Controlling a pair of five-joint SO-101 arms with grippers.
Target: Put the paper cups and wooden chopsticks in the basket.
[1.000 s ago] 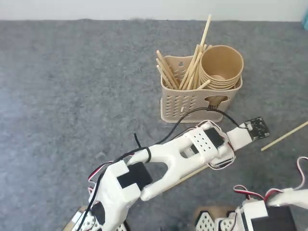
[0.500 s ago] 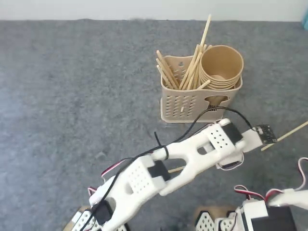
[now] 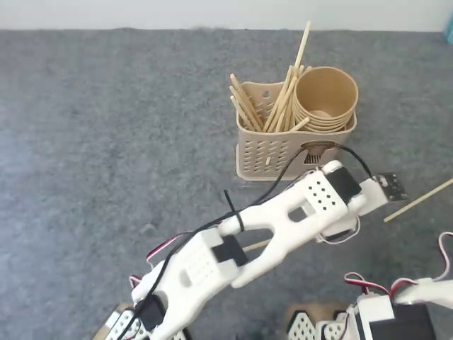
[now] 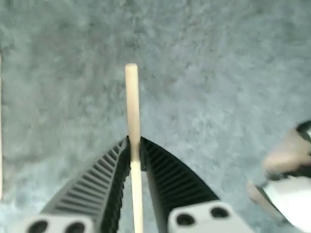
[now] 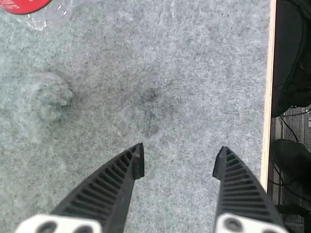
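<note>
A beige slotted basket [image 3: 283,150] stands at the back right of the grey carpet, holding stacked paper cups [image 3: 325,95] and several wooden chopsticks [image 3: 272,106]. My left gripper [image 4: 134,145] is shut on one wooden chopstick [image 4: 131,97], which sticks out past the fingertips over the carpet. In the high view the left arm [image 3: 311,205] stretches toward the basket's front, and an end of the held chopstick [image 3: 255,245] pokes out beneath it. Another chopstick [image 3: 421,200] lies loose at the right edge. My right gripper [image 5: 177,162] hangs open over bare carpet.
The right arm's base [image 3: 396,308] sits at the front right corner. In the right wrist view a wooden table edge [image 5: 268,87] borders the carpet, with dark clutter beyond it and a red object [image 5: 19,4] in a corner.
The left gripper has closed on the chopstick. The right arm has stayed still.
</note>
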